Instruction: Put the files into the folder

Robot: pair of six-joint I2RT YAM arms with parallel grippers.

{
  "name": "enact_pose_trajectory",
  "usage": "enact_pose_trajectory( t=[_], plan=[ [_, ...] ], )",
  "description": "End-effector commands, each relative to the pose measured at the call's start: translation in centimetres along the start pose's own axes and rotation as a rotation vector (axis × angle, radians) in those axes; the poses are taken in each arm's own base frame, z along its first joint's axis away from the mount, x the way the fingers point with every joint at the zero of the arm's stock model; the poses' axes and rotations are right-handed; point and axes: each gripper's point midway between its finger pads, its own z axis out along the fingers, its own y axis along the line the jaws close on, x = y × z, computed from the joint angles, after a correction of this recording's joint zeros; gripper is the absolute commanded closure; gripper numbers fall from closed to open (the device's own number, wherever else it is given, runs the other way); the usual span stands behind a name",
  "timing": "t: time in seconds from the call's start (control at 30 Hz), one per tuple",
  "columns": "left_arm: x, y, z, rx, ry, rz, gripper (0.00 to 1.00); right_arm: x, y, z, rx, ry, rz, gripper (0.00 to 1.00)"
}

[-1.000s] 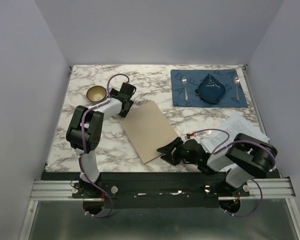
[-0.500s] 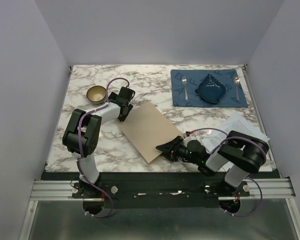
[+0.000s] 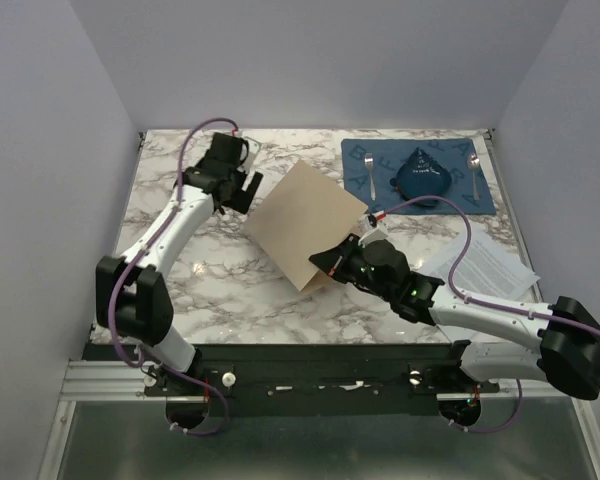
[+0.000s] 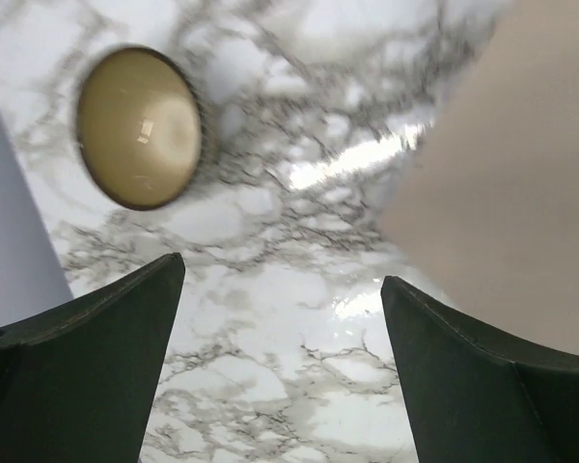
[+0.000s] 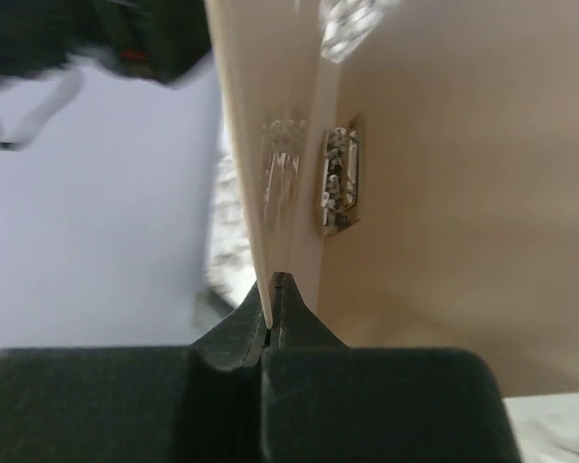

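A marble-veined tabletop (image 3: 230,290), walled in pale grey, carries the tan folder (image 3: 305,215) near its middle. The right pincer (image 3: 332,262) is clamped on the folder's near edge, pinching one thin leaf that the right wrist camera sees edge-on. A small metal clip (image 5: 338,183) shows on the inner face beside it. The left pincer (image 3: 242,190) hangs just off the folder's left corner, fingers spread wide with nothing between them. A brass-coloured bowl (image 4: 140,127) sits further left of the folder. The files (image 3: 485,265), printed white sheets, lie to the folder's right, apart from it. A blue placemat (image 3: 450,200) lies beyond the folder's far right corner.
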Motion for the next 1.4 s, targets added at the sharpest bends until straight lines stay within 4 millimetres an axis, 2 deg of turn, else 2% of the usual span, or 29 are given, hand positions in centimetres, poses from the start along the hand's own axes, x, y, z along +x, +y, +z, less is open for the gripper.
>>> enact_pose_trajectory(
  t=[0.0, 0.07, 0.1, 0.13, 0.2, 0.27, 0.3, 0.33, 0.37, 0.4, 0.43, 0.47, 0.5, 0.53, 0.57, 0.6, 0.63, 0.67, 0.7, 0.77, 0.8, 0.83, 0.9, 0.93, 1.0, 1.03, 1.13, 1.27, 1.37],
  plan=[
    [-3.2, 3.7, -8.2, 0.077, -0.114, -0.175, 0.01, -3.2, -6.0, -2.6, 0.337, -0.097, -0.371, 1.0],
    [-3.2, 5.5, -10.4, 0.069, -0.144, -0.226, 0.01, -3.4, -6.0, -3.8, 0.376, -0.089, -0.506, 1.0],
    [-3.1, 6.0, -11.1, 0.067, -0.153, -0.235, 0.01, -4.5, -5.3, -4.2, 0.398, -0.139, -0.547, 1.0],
    [-2.8, 6.5, -12.0, 0.061, -0.171, -0.246, 0.01, -3.9, -4.9, -4.8, 0.407, -0.122, -0.609, 0.99],
    [-1.8, 6.3, -12.3, 0.077, -0.157, -0.25, 0.01, -4.4, -3.7, -5.1, 0.418, -0.136, -0.713, 0.99],
    [-0.4, 6.2, -12.3, 0.078, -0.139, -0.258, 0.01, -2.7, -3.3, -4.8, 0.426, -0.081, -0.847, 0.99],
    [0.0, 6.0, -12.2, 0.08, -0.129, -0.256, 0.01, -2.6, -2.8, -4.8, 0.443, -0.095, -0.888, 1.0],
    [0.5, 6.0, -12.0, 0.081, -0.119, -0.26, 0.01, -1.4, -1.4, -4.9, 0.423, -0.074, -0.939, 1.0],
    [1.2, 5.9, -11.7, 0.082, -0.105, -0.269, 0.01, -0.8, -1.0, -4.6, 0.433, -0.065, -0.995, 0.99],
    [1.7, 5.9, -11.6, 0.08, -0.096, -0.276, 0.01, -0.3, -1.5, -4.2, 0.492, -0.077, -1.061, 1.0],
    [1.9, 5.3, -11.5, 0.113, -0.095, -0.28, 0.01, 1.3, -1.4, -4.6, 0.508, -0.049, -1.14, 1.0],
    [2.7, 5.0, -11.2, 0.121, -0.078, -0.282, 0.01, 1.6, 0.5, -4.2, 0.507, -0.078, -1.134, 1.0],
    [3.2, 4.9, -11.1, 0.124, -0.069, -0.288, 0.01, 1.6, 0.8, -4.3, 0.547, -0.112, -1.161, 1.0],
    [3.6, 4.7, -11.0, 0.13, -0.061, -0.288, 0.01, 3.3, -0.5, -4.3, 0.605, -0.062, -1.265, 1.0],
    [4.3, 4.4, -10.8, 0.136, -0.046, -0.29, 0.01, 3.8, 0.8, -3.9, 0.603, -0.076, -1.25, 1.0],
    [4.7, 4.7, -10.7, 0.129, -0.04, -0.302, 0.01, 4.3, 0.8, -3.6, 0.625, -0.074, -1.263, 1.0],
    [5.0, 4.9, -10.7, 0.127, -0.039, -0.31, 0.01, 5.0, -0.8, -4.0, 0.698, -0.041, -1.354, 1.0],
    [5.2, 5.2, -10.9, 0.116, -0.04, -0.32, 0.01, 5.5, -1.0, -3.9, 0.717, -0.045, -1.341, 1.0],
    [5.5, 5.4, -10.9, 0.11, -0.037, -0.325, 0.01, 6.0, -0.3, -3.6, 0.714, -0.046, -1.343, 0.99],
    [6.1, 6.1, -11.1, 0.101, -0.034, -0.34, 0.01, 7.5, -0.7, -3.5, 0.713, -0.004, -1.406, 0.99],
    [6.4, 6.3, -11.1, 0.099, -0.03, -0.346, 0.01, 8.1, -0.7, -3.4, 0.697, 0.018, -1.419, 0.89],
    [6.7, 6.6, -11.1, 0.096, -0.028, -0.355, 0.01, 9.8, -0.4, -2.6, 0.635, 0.062, -1.385, 0.83],
    [7.3, 6.5, -11.0, 0.103, -0.018, -0.363, 0.01, 11.2, 0.0, -2.1, 0.567, 0.124, -1.413, 0.68],
    [7.5, 6.5, -10.8, 0.103, -0.012, -0.365, 0.01, 12.7, 0.5, -1.6, 0.502, 0.168, -1.381, 0.63],
    [7.9, 6.3, -10.6, 0.114, -0.005, -0.371, 0.01, 14.4, 0.7, -1.0, 0.436, 0.249, -1.418, 0.52],
    [8.0, 6.2, -10.5, 0.117, -0.002, -0.376, 0.01, 16.3, 1.2, -0.6, 0.363, 0.314, -1.406, 0.51],
    [8.3, 6.2, -10.3, 0.118, 0.004, -0.384, 0.01, 19.1, 0.6, 0.0, 0.286, 0.438, -1.452, 0.48],
    [8.6, 6.5, -10.1, 0.11, 0.011, -0.395, 0.01, 21.0, 0.1, 0.1, 0.236, 0.533, -1.484, 0.37],
    [8.8, 6.9, -9.8, 0.104, 0.015, -0.398, 0.01, 22.0, -0.5, 0.0, 0.197, 0.596, -1.5, 0.36]
  ],
)
